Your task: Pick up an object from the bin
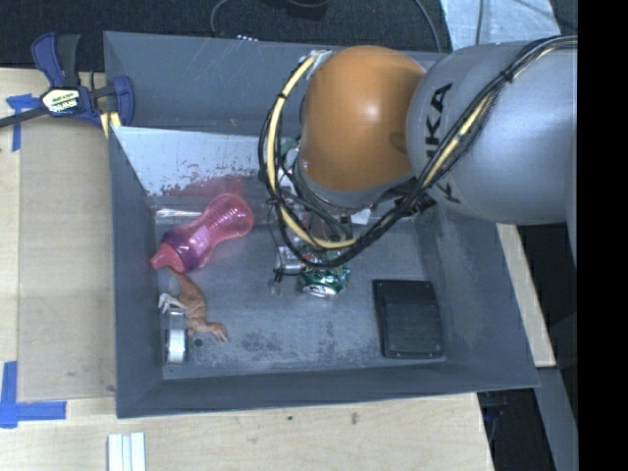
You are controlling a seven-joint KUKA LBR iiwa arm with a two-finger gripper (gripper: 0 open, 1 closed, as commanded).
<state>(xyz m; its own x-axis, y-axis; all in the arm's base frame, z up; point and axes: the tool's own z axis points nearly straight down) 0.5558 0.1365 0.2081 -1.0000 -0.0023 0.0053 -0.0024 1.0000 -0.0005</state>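
My gripper hangs low in the middle of the bin, under the orange dome. Right beside it, at its lower right, lies a small crumpled thing, shiny green and silver; whether the gripper touches it I cannot tell. A pink bottle lies on its side to the left of the gripper. A flat black rectangular pad rests on the floor to the right, clear of the gripper.
A brown toy dinosaur lies at the front left, with a small silver round thing just below it. The arm and its cables cover the bin's back right.
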